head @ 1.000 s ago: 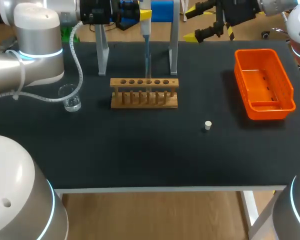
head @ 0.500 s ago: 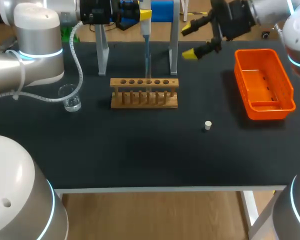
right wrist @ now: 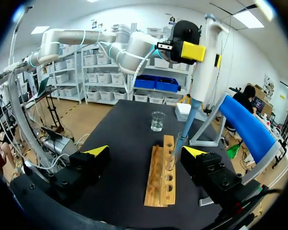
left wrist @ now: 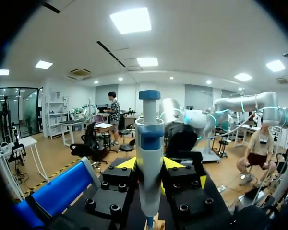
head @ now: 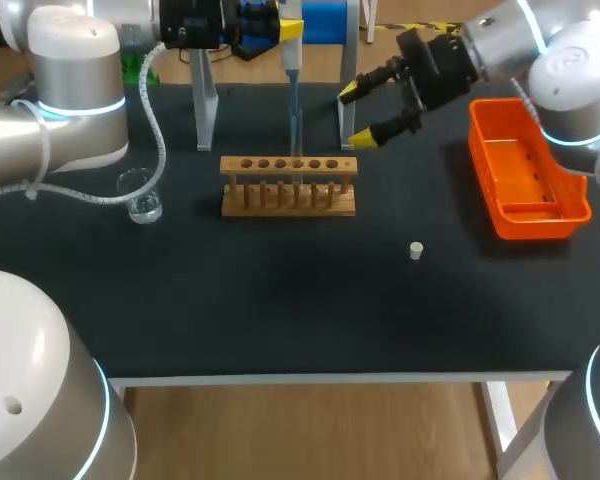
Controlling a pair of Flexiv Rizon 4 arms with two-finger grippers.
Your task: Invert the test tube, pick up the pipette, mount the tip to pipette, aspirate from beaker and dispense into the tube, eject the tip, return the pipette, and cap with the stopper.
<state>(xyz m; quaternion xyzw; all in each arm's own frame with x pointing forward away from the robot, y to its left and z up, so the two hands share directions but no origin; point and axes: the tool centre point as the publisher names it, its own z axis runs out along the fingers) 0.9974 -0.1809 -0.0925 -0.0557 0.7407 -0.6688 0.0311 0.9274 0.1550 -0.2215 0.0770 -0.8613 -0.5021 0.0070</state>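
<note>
My left gripper (head: 288, 30) at the table's back is shut on the white and blue pipette (head: 292, 62), which stands upright between its yellow tips (left wrist: 149, 165). The pipette's blue tip (head: 295, 125) points down into a clear tube in the wooden tube rack (head: 288, 185). My right gripper (head: 355, 115) hangs open just right of the pipette tip, above the rack's right end; in its own view the rack (right wrist: 163, 175) lies ahead between its spread fingers (right wrist: 145, 152). The glass beaker (head: 140, 195) stands left of the rack. The white stopper (head: 416, 250) lies on the mat, front right.
An orange bin (head: 525, 165) sits at the right side of the table. The pipette stand's metal legs (head: 206, 110) rise behind the rack, with a blue part on top. The black mat in front of the rack is bare apart from the stopper.
My right arm has swung left and down from the back right edge toward the rack and pipette tip, gripper still open. The left arm and pipette have not moved.
</note>
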